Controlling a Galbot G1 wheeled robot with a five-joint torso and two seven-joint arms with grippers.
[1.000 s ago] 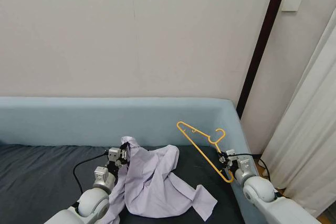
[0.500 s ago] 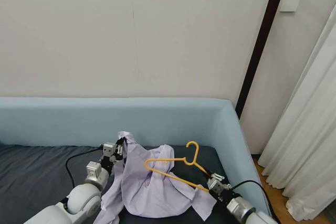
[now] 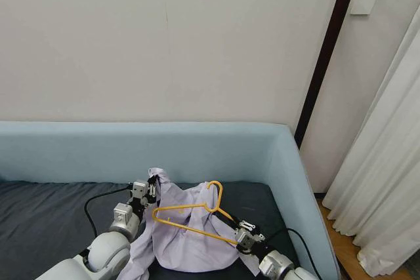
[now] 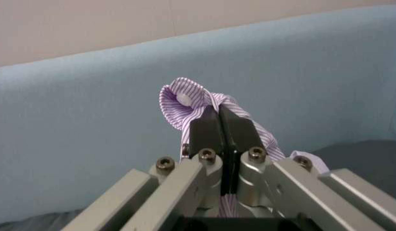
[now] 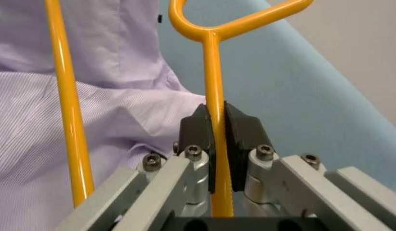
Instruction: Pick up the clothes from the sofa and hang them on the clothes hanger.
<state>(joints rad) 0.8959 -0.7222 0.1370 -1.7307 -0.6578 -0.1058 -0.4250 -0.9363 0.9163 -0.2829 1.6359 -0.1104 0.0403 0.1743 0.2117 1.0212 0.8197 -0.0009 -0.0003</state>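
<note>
Leftward is where the hanger point(image 5: 213, 72) has swung since a second ago. It now crosses in front of the shirt point(image 3: 197, 247) instead of standing off by the sofa's right arm, and the right gripper point(image 3: 243, 235) has come in with it.

Nearest to me, both arms are cut off at the bottom edge. The right gripper is clamped tight on the hanger's yellow stem just below the hook. The left gripper point(image 3: 151, 187) is pinched on a bunched fold of the shirt — collar or hem, I cannot tell — and holds it up off the seat point(image 3: 46, 214). The rest of the shirt drapes down over the dark cushion. Its lower edge runs out of view, and the left arm covers part of its side. Whether the hanger's far end sits inside the cloth or only against it is hard to make out.

One shirt, one hanger, two grippers — each with something in it.

Behind them rises the pale blue back of the sofa point(image 3: 98, 149), then a bare wall point(image 3: 164, 44). A dark door frame point(image 3: 325, 57) and a white curtain point(image 3: 387, 181) stand at the right.
</note>
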